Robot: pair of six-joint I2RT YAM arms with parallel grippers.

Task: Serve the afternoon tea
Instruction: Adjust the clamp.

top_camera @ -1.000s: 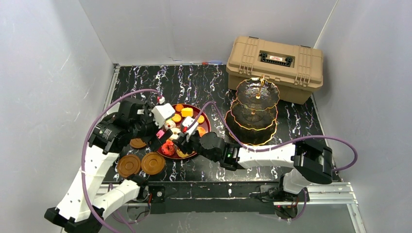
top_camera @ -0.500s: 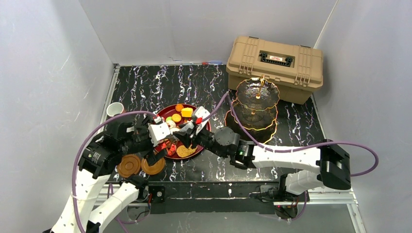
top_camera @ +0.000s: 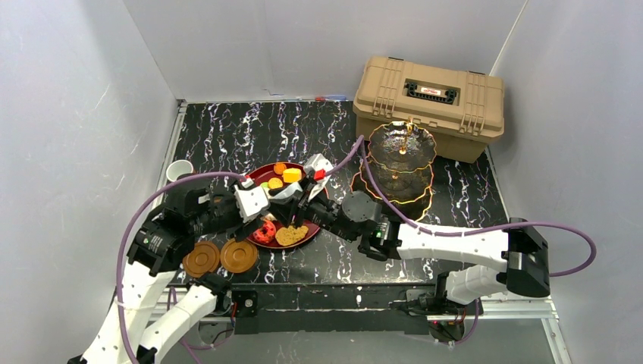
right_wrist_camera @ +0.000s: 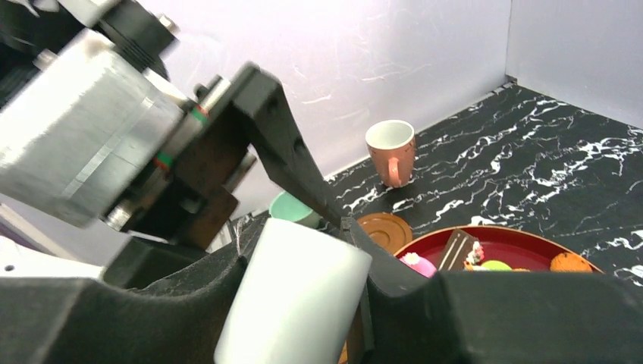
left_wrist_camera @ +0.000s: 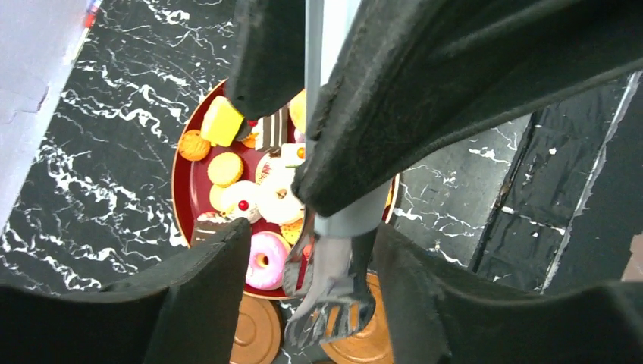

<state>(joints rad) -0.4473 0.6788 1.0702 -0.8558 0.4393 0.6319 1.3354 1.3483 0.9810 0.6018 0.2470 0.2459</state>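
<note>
Both arms meet over the red tray (left_wrist_camera: 182,189) now. R gripper (right_wrist_camera: 299,258) is clamped on the metal tongs (left_wrist_camera: 331,296): a pale rounded part, prob. the handle, sits wedged btw its pads, with the tong tips hanging down. L gripper (left_wrist_camera: 311,250) is partway wide w/ those tips btw its jaws and a gap showing on one side, so no grip from it yet. Reads to me like a tongs handover, R to L, though it could be R lining up a pick. To do it well, L should take the shank higher up, not the springy tips, and squeeze square across both blades. R should let go only once L is firm. Hold the tips above the pastries (left_wrist_camera: 277,201) so nothing gets crushed or knocked off. After that, one cake at a time w/ a light pinch, esp. the pink doughnut (left_wrist_camera: 265,262) near the rim. Where the goods are: pastries all on the tray; three-tier stand (top_camera: 394,176) to its right, just in front of the tan case (top_camera: 428,106), no cake visible on its tiers. Saucers (top_camera: 201,259) lie beside the tray at the near edge; pinkish cup (right_wrist_camera: 393,152) is by the left wall, and teal cup (right_wrist_camera: 292,208) near it, partly hidden. Writing: the case lid has a small label w/ a red mark, too small to read; nothing else legible.
</note>
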